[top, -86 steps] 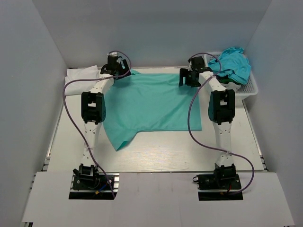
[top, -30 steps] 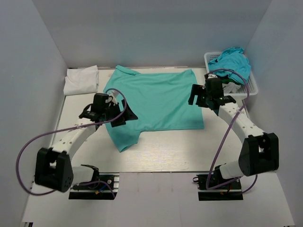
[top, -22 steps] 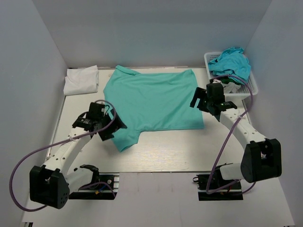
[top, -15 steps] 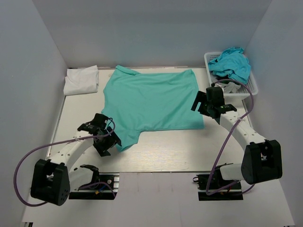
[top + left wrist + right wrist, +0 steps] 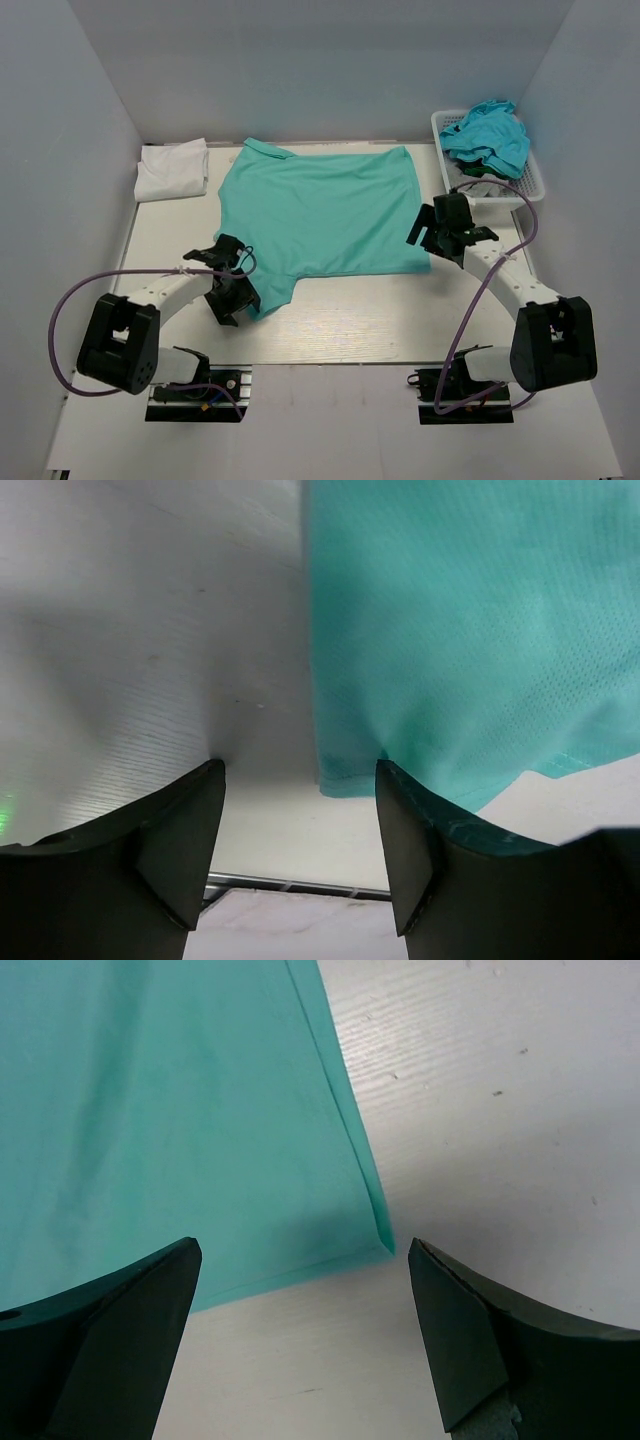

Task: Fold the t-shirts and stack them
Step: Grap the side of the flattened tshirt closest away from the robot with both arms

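Left end effector (image 5: 298, 780) and right end effector (image 5: 303, 1260) gape above mint t-shirt (image 5: 320, 210) on pale wood-grain table (image 5: 350, 320)

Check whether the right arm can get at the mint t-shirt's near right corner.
Probably yes. The right gripper hangs open over the mint t-shirt at that corner, a finger to each side, with nothing between it and the cloth. The corner lies flat on the table, so pinching it may be fiddly.
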`<state>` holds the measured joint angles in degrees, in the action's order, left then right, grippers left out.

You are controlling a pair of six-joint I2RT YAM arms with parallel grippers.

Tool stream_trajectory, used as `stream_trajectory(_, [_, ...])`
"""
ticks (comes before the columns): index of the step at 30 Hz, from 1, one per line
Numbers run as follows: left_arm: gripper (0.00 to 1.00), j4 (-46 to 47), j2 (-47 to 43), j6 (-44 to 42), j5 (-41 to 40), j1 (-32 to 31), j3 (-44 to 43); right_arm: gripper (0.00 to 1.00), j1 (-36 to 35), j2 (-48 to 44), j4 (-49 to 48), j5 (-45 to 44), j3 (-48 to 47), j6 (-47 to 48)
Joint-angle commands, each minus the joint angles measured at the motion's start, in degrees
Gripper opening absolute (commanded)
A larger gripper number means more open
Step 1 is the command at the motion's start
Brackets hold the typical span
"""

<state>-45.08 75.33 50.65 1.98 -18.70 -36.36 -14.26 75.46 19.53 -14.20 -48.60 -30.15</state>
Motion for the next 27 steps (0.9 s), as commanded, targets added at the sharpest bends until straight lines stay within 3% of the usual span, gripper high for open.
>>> stream_trajectory(1, [0.71, 4.12, 3.58, -0.47, -2.15, -1.69, -0.29, 0.90, 0.29, -1.81, 1.21, -2.77, 1.48, -1.23])
stream_trajectory(8, [0.57, 5.27, 9.12, 0.15, -3.38, -5.73, -1.96, 0.90, 0.37, -2.51, 2.18, -5.40, 3.07, -1.84])
stream_trajectory(11, [0.39, 4.22, 12.46, 0.15, -4.52, -6.97, -3.71, 0.90, 0.29, -3.21, 2.62, -5.58, 4.30, -1.93])
stream_trajectory(14, [0.04, 2.29, 14.31, 0.15, -5.93, -7.58, -4.94, 0.90, 0.20, -3.13, 2.27, -6.37, 6.67, -1.84])
stream_trajectory(15, [0.00, 1.76, 14.32, 0.15, -5.93, -7.58, -4.95, 0.90, 0.29, -2.78, 2.35, -6.28, 6.67, -1.75])
stream_trajectory(27, [0.00, -4.66, 13.00, 0.15, -9.10, -7.58, -8.55, 0.90, 0.20, 8.65, 1.65, -2.78, 4.30, -2.81])
